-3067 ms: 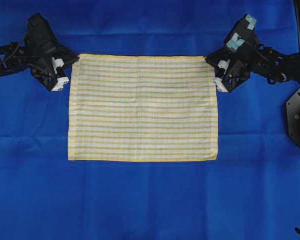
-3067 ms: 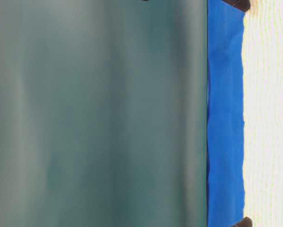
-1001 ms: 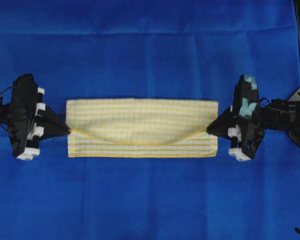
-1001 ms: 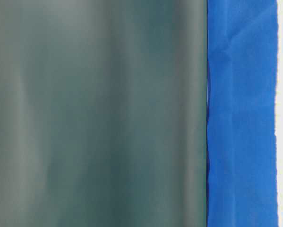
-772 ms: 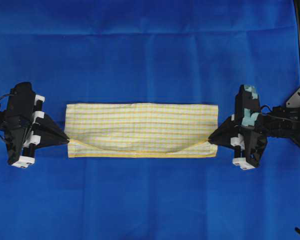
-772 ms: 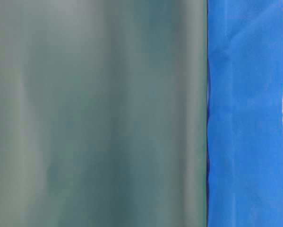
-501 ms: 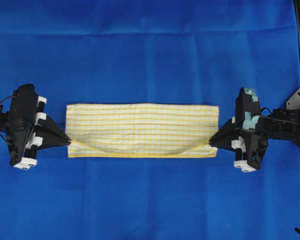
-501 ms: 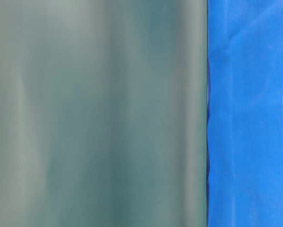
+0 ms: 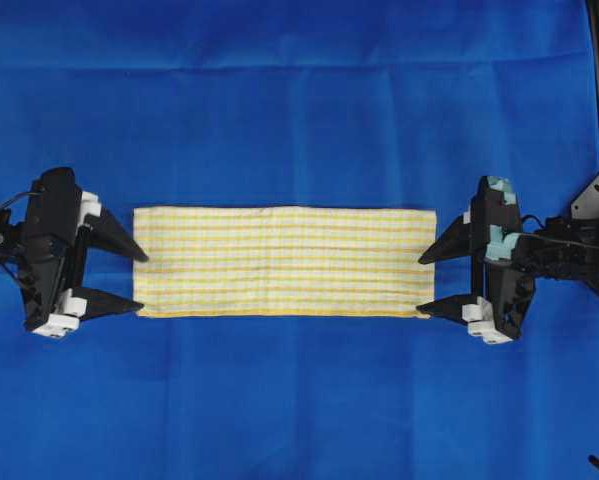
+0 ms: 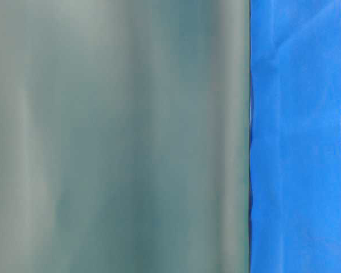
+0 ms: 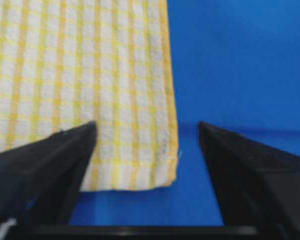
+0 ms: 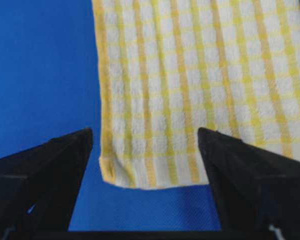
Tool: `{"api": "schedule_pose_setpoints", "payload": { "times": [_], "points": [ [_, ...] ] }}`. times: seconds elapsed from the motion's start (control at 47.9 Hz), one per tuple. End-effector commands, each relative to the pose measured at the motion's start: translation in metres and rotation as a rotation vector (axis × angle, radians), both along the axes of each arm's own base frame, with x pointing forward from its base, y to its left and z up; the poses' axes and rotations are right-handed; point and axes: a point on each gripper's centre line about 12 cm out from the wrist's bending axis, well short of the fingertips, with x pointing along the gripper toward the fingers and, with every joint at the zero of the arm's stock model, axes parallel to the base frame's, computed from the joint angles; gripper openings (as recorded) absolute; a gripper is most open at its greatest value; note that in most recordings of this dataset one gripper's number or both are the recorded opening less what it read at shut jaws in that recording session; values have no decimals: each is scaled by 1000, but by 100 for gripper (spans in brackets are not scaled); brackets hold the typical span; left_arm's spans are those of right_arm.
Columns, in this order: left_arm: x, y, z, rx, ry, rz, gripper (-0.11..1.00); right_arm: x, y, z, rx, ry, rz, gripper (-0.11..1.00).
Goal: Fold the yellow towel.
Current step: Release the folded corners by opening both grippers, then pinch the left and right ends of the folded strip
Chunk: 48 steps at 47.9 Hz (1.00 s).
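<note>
Both hands released, yellow towel (image 9: 284, 261) lengthwise left-right

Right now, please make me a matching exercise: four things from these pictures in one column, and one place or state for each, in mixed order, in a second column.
Things:
1. pale yellow checked towel
2. large plain blue cloth
3. left black gripper
4. right black gripper

Places or states:
A. open, at the towel's right end in the overhead view
B. covers the whole table
C. folded into a long flat strip
D. open, at the towel's left end in the overhead view

Pairs: 1-C, 2-B, 3-D, 4-A
</note>
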Motion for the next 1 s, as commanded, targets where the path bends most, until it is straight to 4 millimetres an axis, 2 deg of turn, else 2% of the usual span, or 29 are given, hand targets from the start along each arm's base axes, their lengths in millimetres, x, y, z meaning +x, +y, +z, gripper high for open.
{"api": "schedule_pose_setpoints", "payload": {
  "times": [0.0,0.209,0.417,0.563,0.981],
  "points": [
    [7,10,9,2,-39,38,82,3,-9,6,-11,-35,-32,79],
    [15,42,11,74,-47,118,77,6,-47,7,-60,-33,-144,78],
    [18,62,5,145,-27,146,77,5,-70,4,-101,1,-191,78],
    [19,67,-4,150,8,159,77,3,-75,-3,-98,37,-204,78],
    [20,73,-37,141,142,175,77,11,-71,-28,-79,167,-179,78]
  ]
}}
